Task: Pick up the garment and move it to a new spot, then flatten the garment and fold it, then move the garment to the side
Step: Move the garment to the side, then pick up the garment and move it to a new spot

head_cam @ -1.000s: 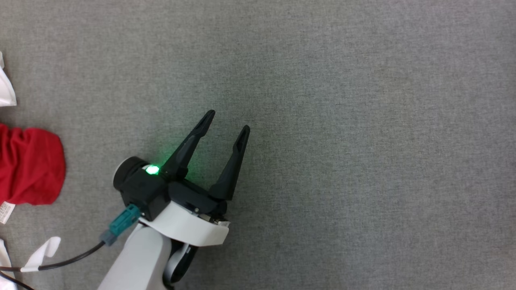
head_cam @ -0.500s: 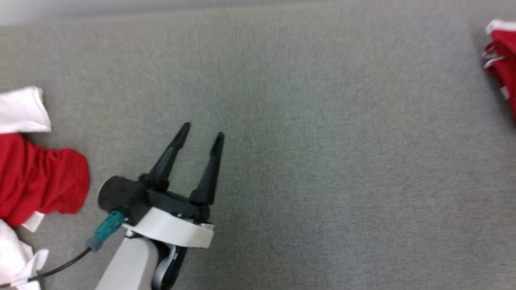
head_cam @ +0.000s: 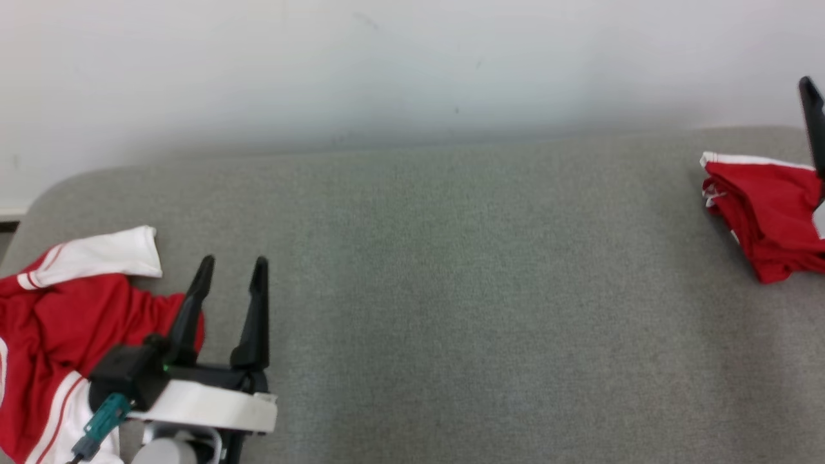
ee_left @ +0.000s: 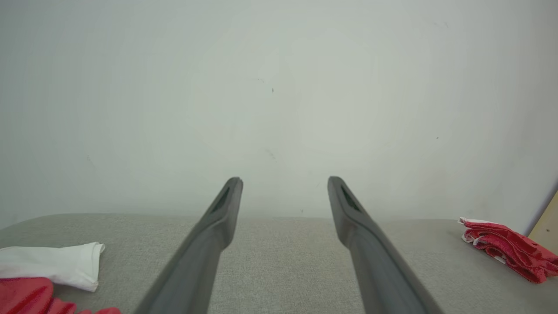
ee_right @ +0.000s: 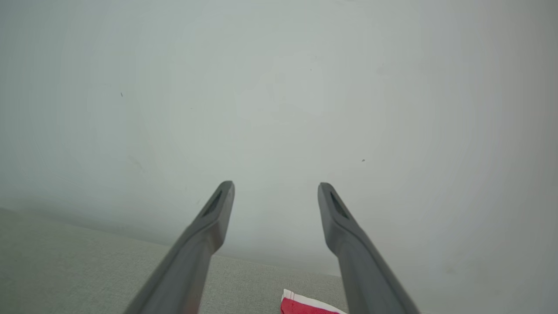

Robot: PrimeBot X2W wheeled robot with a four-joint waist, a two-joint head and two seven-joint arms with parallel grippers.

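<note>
Near left on the tabletop, the crumpled garment is lying soft and light, bunched red folds judged the surest pinch, beside the released left hand; right hand likewise released.

The head view is tilting upward, bringing the white wall and, at the right edge, a folded red garment into frame.

Bright, diffuse light casts only a faint soft shadow on the tabletop beside the folded red garment, the head view is slightly soft, and both wrist views look hazy with darkened corners
</note>
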